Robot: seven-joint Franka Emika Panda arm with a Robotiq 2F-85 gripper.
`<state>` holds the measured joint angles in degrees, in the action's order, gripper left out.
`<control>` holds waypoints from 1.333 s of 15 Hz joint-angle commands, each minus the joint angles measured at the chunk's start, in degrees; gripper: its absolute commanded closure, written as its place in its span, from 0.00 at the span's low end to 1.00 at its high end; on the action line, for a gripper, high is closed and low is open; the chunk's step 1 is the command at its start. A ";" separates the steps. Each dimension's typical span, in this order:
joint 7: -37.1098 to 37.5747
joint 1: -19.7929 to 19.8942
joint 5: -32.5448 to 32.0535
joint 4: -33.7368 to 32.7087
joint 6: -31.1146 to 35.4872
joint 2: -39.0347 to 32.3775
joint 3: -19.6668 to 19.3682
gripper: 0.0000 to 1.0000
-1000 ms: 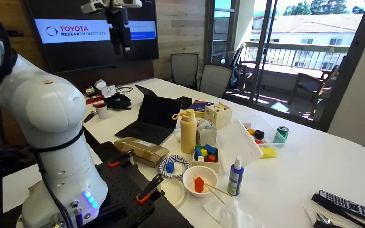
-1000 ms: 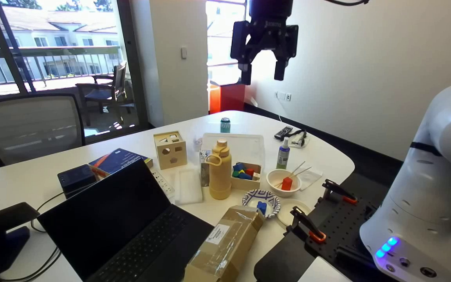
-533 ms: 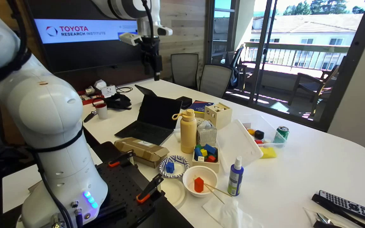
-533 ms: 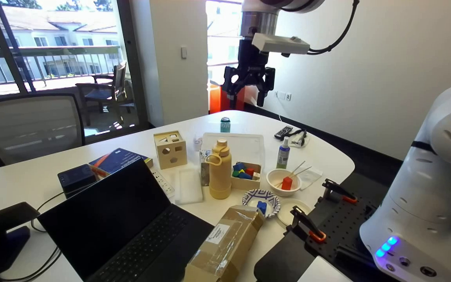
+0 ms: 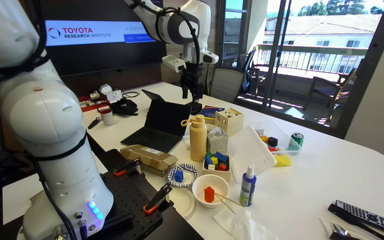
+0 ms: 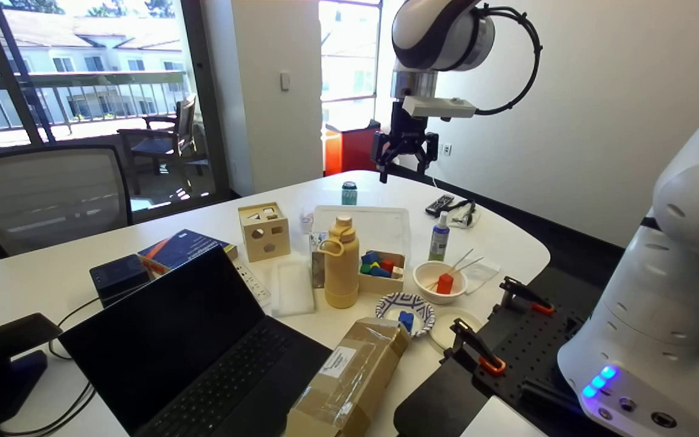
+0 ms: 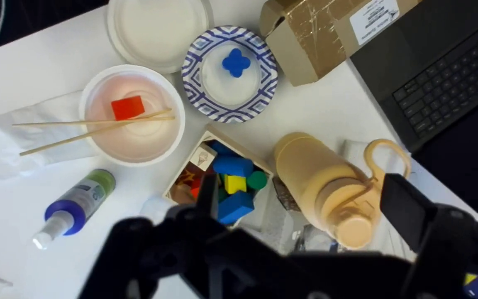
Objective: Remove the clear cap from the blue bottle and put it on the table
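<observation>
The blue bottle (image 5: 247, 189) stands upright near the white bowl; it also shows in an exterior view (image 6: 438, 243) and at the left of the wrist view (image 7: 82, 198). The clear cap (image 5: 250, 171) sits on its top and also shows in an exterior view (image 6: 443, 220) and in the wrist view (image 7: 49, 231). The white table (image 5: 338, 173) carries the bottle and many other things. My gripper (image 5: 190, 96) is in the air, well above the table, open and empty; it also shows in an exterior view (image 6: 404, 172). In the wrist view its fingers (image 7: 407, 211) stand wide apart, with the yellow bottle below between them.
The tall yellow bottle (image 5: 198, 140) and a wooden box of blocks (image 5: 220, 175) stand near the blue bottle. A white bowl (image 5: 196, 196) with sticks and a red block is beside it. A clear plastic lid (image 5: 252, 153), a laptop (image 6: 185, 352) and a cardboard box (image 6: 349, 376) lie nearby.
My gripper has come down and moved to the right in an exterior view, staying open. The things on the table have not moved.
</observation>
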<state>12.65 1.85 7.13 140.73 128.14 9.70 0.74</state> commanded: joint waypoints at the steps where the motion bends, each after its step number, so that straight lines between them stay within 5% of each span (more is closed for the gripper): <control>1: 1.67 2.65 -3.57 -0.09 3.76 -2.70 -2.39 0.00; 10: -2.68 8.51 -2.53 -4.24 9.96 -13.21 -11.02 0.00; 14: -1.61 9.95 -2.53 -6.00 13.42 -18.05 -12.91 0.00; 20: -3.98 12.93 5.71 -7.32 21.02 -25.21 -13.13 0.00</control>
<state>10.81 13.29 8.82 135.12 146.60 -12.35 -12.71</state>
